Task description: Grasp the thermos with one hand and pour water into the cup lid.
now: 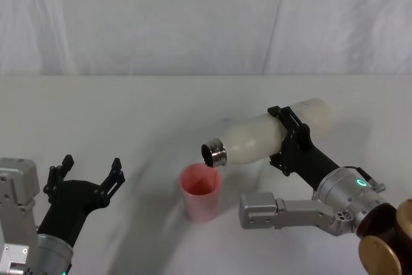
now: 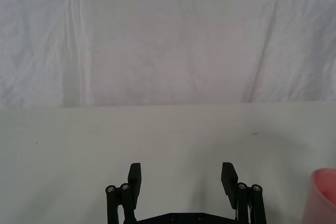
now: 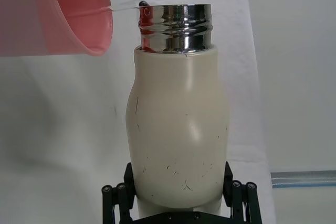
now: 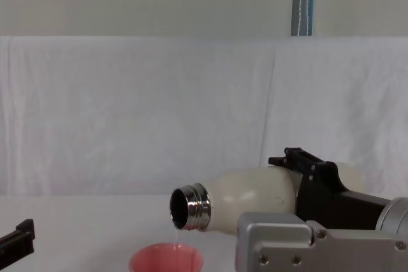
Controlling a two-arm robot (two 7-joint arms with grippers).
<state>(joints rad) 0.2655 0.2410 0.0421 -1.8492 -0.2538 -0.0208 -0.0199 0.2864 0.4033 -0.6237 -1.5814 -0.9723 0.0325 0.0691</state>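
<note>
At the lower centre of the head view, the pink cup lid (image 1: 201, 191) stands on the white bench (image 1: 129, 114), just under the steel neck of the cream thermos (image 1: 270, 134). The right end effector (image 1: 291, 141) clamps the tilted thermos around its middle; a thin stream is falling, so pouring is under way. Next, judge the fill and tip back upright. The left end effector (image 1: 89, 173) idles at lower left, fingers spread, empty.

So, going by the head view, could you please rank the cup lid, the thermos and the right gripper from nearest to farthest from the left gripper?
1. The cup lid, standing on the table right of the open left gripper, between the two arms.
2. The thermos, tilted with its steel mouth above the cup lid.
3. The right gripper, clamped around the thermos body, farthest right.
</note>
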